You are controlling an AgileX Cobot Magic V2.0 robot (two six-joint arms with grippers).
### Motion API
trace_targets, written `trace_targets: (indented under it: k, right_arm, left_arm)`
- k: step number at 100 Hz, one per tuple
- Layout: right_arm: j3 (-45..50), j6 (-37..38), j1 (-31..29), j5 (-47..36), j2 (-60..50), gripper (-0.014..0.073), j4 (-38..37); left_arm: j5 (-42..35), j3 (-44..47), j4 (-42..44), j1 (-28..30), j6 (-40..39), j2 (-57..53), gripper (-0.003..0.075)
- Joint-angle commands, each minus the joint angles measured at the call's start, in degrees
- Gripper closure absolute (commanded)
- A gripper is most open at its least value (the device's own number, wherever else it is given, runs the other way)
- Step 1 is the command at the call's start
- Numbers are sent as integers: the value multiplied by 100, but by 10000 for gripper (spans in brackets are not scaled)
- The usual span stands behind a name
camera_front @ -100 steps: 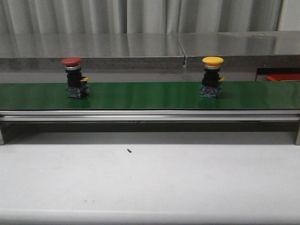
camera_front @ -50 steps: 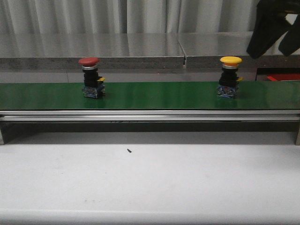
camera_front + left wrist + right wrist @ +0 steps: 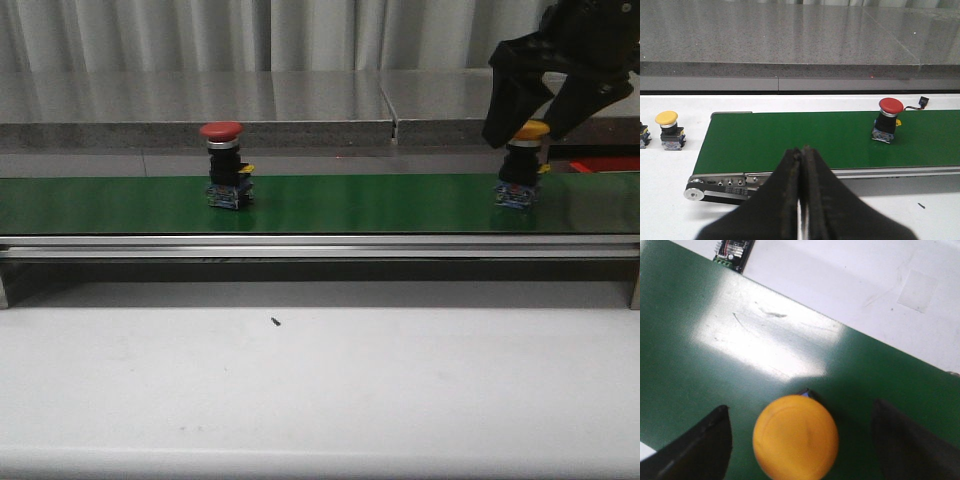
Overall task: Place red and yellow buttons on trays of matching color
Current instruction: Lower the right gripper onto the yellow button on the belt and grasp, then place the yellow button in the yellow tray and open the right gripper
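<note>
The right end effector (image 3: 530, 125) hides part of the yellow button (image 3: 527, 131), fingers spread wide on either side, gripping nothing. The red tray (image 3: 606, 164) is cut off at the frame edge. The domed red button (image 3: 222, 131) stands upright on the matte green belt (image 3: 350, 203). Only the left wrist view shows another yellow button (image 3: 666, 118) on the white bench (image 3: 670, 165), and the left end effector (image 3: 801, 200) closed, empty.

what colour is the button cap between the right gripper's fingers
Yellow-orange cap; the right wrist view shows it best.

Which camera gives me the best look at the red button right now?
The left wrist view: the red button stands whole and unobstructed on the green belt, beyond the shut left gripper. The front view also shows it, side-on and smaller. The right wrist view shows only the yellow button.
</note>
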Motion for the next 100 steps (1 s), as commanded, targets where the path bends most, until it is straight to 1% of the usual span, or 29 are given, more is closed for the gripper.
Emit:
trace_targets:
  k: [1,2,3,9,16,23,42,57,74,83,100]
  right_arm:
    - [-209,-75,-4,-285,-183,93,23]
    - [-209,-75,-4,-285,-177,113,23]
    - [-209,-75,-4,-285,-171,113,23]
    - [-209,-34,-4,-272,-145,220,18]
    - [-209,-34,-21,-225,-139,318,18]
    - [-209,-21,-33,-140,-147,367,18]
    - [-269,208,-176,229,-237,367,10]
    - [-275,252,-271,519,-669,367,-40]
    - [-262,748,-500,1053,-1359,367,-548]
    - [-128,1023,-755,1199,-1775,367,-783]
    - [561,1147,-1418,1147,-2422,367,-789]
  left_arm:
    - [-404,-144,-124,-45,11,15,739]
    - [-404,-144,-124,-45,11,15,739]
    - [-404,-144,-124,-45,11,15,739]
    - [-404,-144,-124,-45,11,15,739]
    - [-404,-144,-124,-45,11,15,739]
    - [-404,-144,-124,-45,11,15,739]
    - [-404,-144,-124,-45,11,15,739]
    - [-404,-144,-124,-45,11,15,739]
    - [-404,-144,-124,-45,11,15,739]
    - [-404,-144,-124,-45,11,15,739]
    - [-404,-144,-124,-45,11,15,739]
